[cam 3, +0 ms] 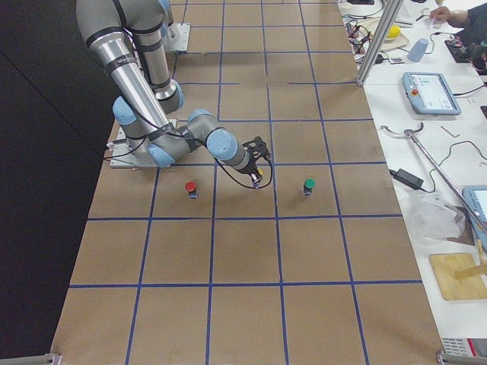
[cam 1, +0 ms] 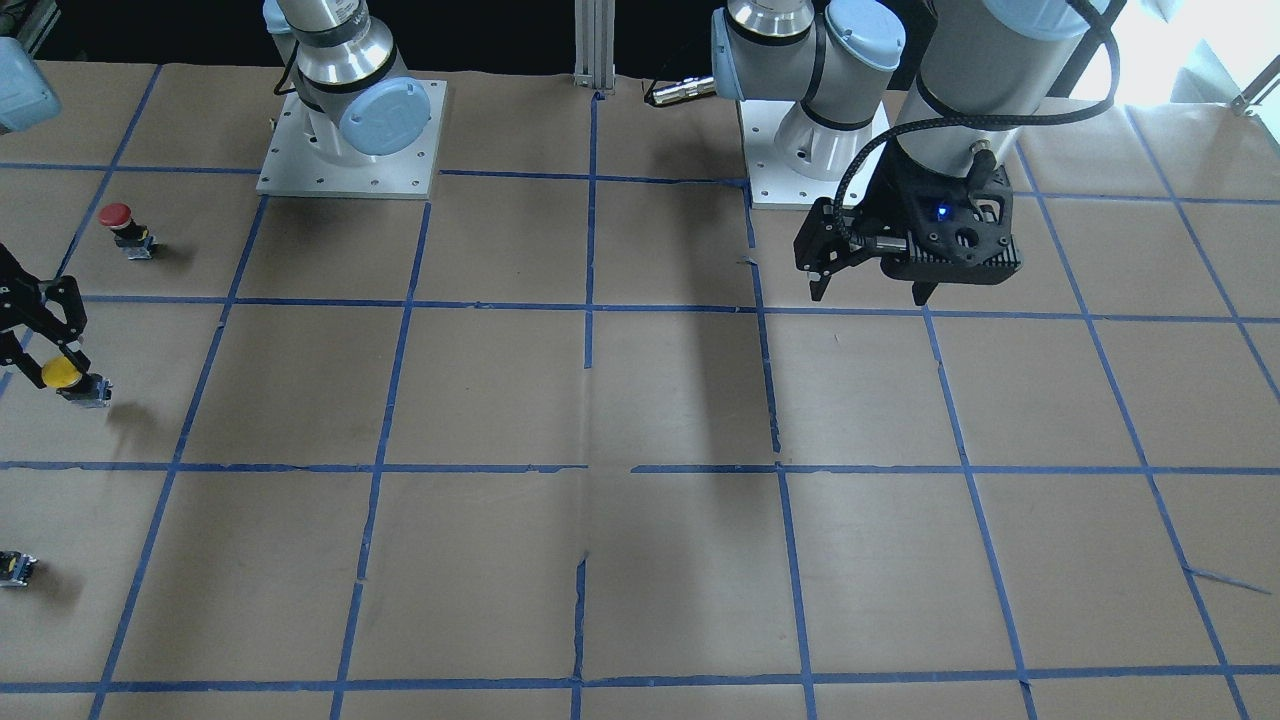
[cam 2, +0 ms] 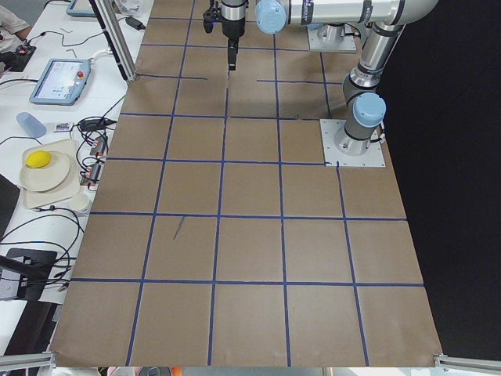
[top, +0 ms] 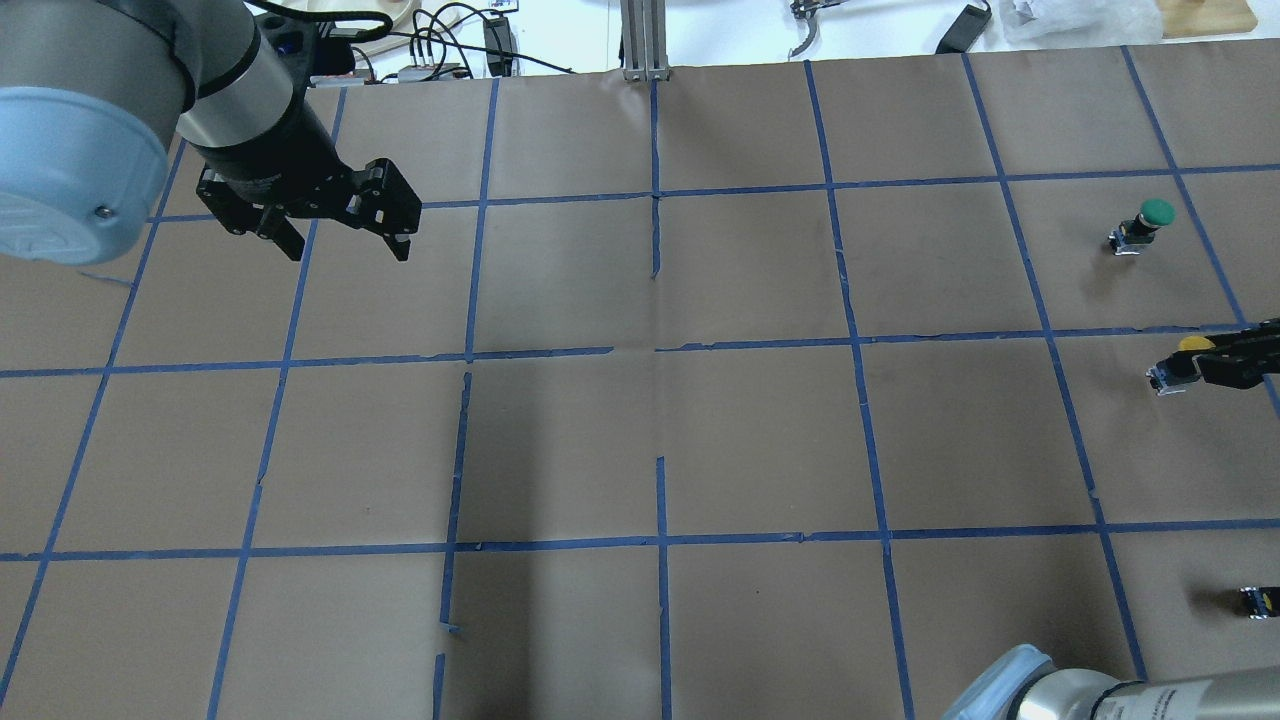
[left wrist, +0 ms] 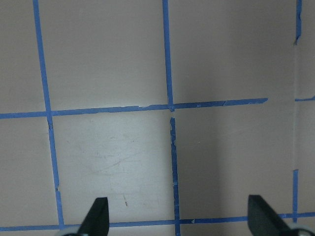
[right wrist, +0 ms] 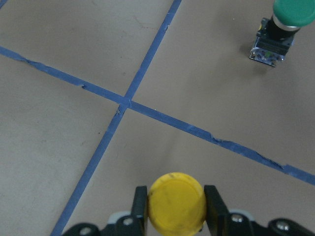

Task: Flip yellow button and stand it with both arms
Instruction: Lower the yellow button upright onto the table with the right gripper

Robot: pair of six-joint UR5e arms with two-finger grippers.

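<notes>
The yellow button (right wrist: 177, 209) has a round yellow cap on a black-and-grey body. My right gripper (right wrist: 176, 194) is shut on its cap, one finger on each side. In the front-facing view the button (cam 1: 66, 376) hangs tilted from the right gripper (cam 1: 50, 355) close over the paper at the far left edge. In the overhead view it (top: 1188, 347) is at the far right. My left gripper (top: 345, 245) is open and empty, held above the table far from the button; it also shows in the front-facing view (cam 1: 870, 290) and the left wrist view (left wrist: 179, 216).
A green-capped button (top: 1150, 215) stands beyond the yellow one and also shows in the right wrist view (right wrist: 283, 19). A red-capped button (cam 1: 120, 220) stands near the right arm's base. The red-capped button's body shows at the overhead view's right edge. Brown paper with blue tape grid (top: 660, 450) covers the table.
</notes>
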